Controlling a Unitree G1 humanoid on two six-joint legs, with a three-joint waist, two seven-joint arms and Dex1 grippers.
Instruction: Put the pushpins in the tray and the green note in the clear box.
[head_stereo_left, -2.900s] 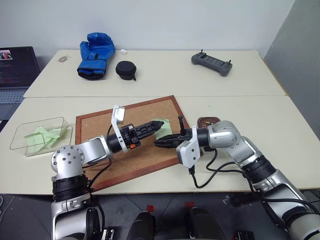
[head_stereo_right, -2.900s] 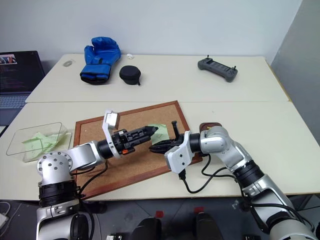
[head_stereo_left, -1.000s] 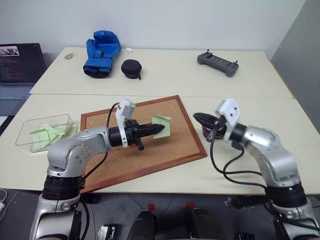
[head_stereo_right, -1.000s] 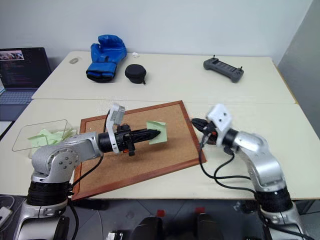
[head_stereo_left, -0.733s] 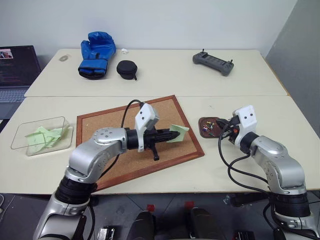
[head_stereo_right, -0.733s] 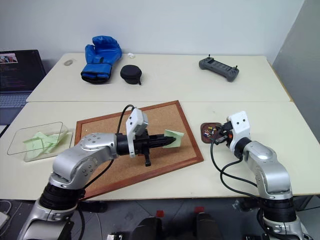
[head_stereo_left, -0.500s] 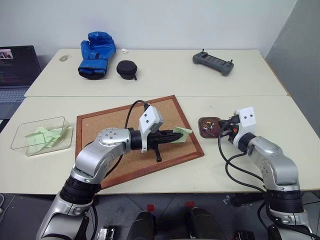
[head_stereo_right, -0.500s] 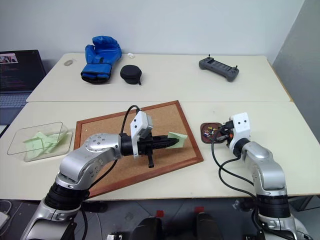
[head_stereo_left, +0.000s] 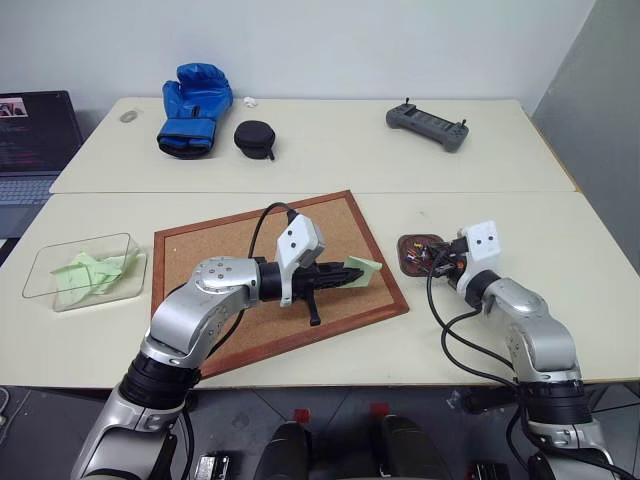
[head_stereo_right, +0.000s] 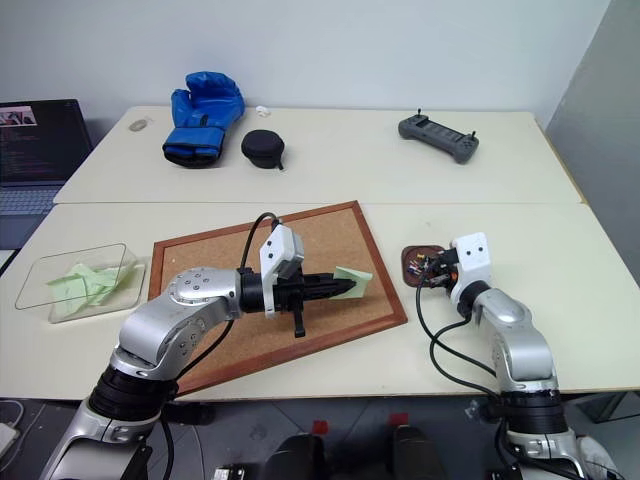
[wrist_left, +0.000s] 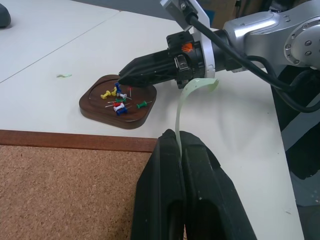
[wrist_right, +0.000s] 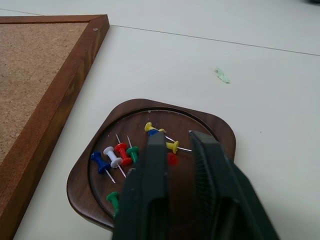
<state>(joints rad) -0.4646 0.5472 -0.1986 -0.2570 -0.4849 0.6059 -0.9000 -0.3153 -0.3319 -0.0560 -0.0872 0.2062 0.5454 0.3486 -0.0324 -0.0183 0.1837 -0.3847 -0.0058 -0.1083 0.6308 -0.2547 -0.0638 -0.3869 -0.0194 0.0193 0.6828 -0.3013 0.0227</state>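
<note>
My left gripper (head_stereo_left: 352, 273) is shut on the green note (head_stereo_left: 368, 266), a pale green slip that curls up from its fingertips (wrist_left: 172, 137) over the cork board's right edge. The tray (wrist_right: 220, 129), a small dark brown wooden dish, lies on the table right of the board. Several pushpins (wrist_right: 119, 152) with red, yellow, blue, green and white heads lie in it. My right gripper (wrist_right: 177, 138) hovers low over the tray with its fingers slightly apart and a red pin visible below the gap. The clear box (head_stereo_left: 40, 270) stands at the far left with green slips inside.
The wood-framed cork board (head_stereo_left: 330, 222) lies at an angle at the table's middle. A blue boxing glove (head_stereo_left: 193, 97), a black round case (head_stereo_left: 253, 138) and a grey controller (head_stereo_left: 425, 125) lie on the far table. A laptop (head_stereo_left: 35, 125) stands at the far left.
My left gripper has carried the note rightward to the board's right edge. My right gripper has come down over the tray and its fingers have parted a little.
</note>
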